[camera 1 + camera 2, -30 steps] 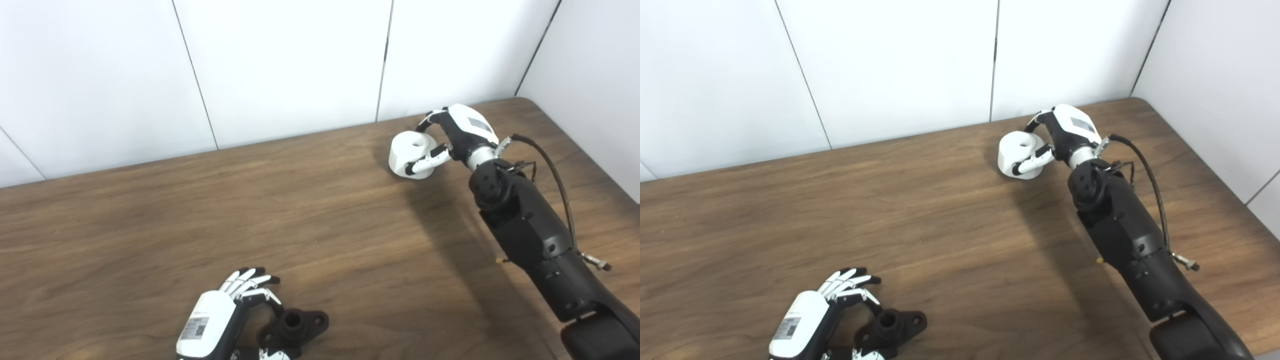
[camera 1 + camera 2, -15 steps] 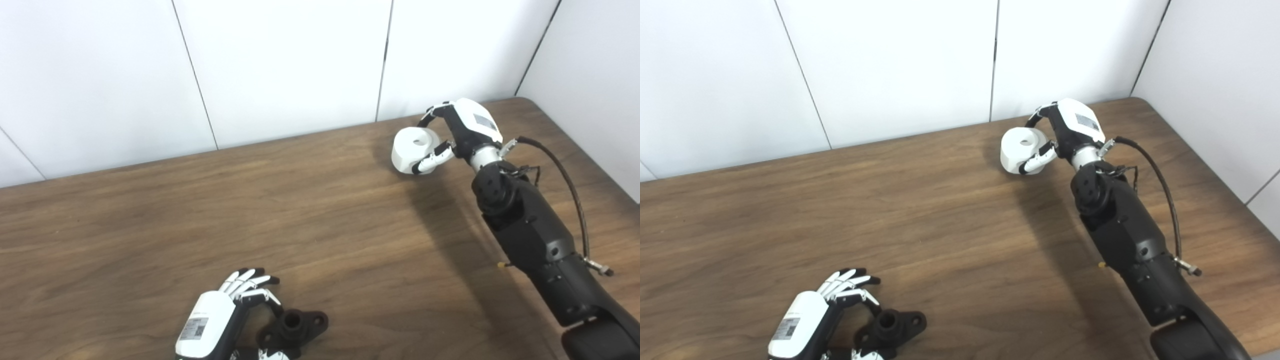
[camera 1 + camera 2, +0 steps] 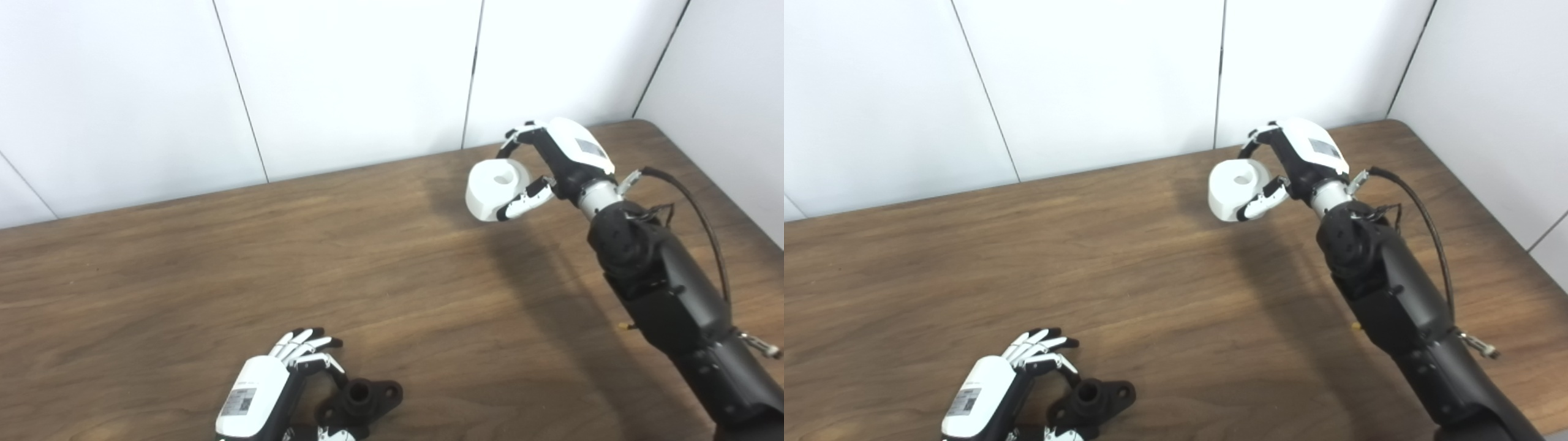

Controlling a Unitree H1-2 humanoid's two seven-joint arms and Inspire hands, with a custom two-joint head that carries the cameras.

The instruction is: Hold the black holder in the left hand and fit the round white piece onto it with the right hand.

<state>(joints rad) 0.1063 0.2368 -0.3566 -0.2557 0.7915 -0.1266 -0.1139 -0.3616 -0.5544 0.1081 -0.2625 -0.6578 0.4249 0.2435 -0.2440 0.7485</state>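
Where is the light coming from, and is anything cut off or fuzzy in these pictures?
Left eye view: the right hand and white piece cast soft shadows leftward and toward the camera on the table. Both views: the left hand is cropped by the bottom edge.

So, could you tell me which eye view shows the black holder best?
The left eye view: the black holder sits slightly larger there. The right eye view shows it equally whole, beside the left hand.
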